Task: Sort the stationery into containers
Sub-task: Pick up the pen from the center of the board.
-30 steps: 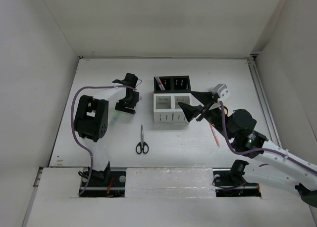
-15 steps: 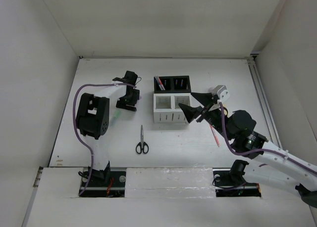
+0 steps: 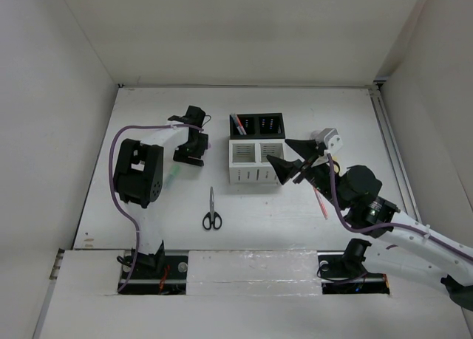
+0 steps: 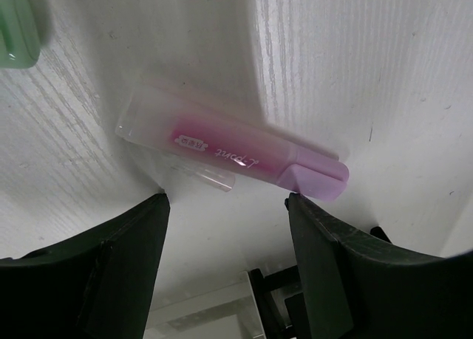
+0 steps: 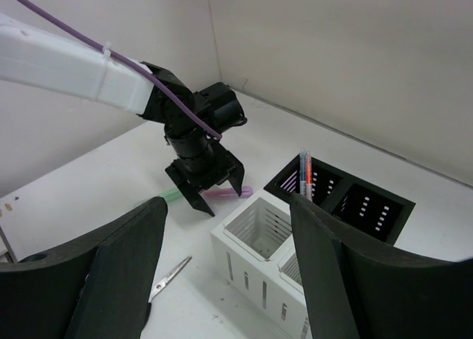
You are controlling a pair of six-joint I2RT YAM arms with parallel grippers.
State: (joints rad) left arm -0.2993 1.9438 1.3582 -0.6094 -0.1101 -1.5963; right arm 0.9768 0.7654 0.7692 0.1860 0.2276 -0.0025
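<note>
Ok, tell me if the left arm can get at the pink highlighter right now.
Probably yes: the left gripper hangs open just over the pink highlighter, with nothing between them; the green highlighter lies apart.

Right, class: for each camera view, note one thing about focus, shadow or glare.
Left wrist: the pink highlighter is sharp, the jaws dark and soft-edged, and shadow dims the picture's left side. Right wrist: near jaws blurred, white organizer crisp. Top external: even light, soft shadows, glare on the clear strip at the near edge.
</note>
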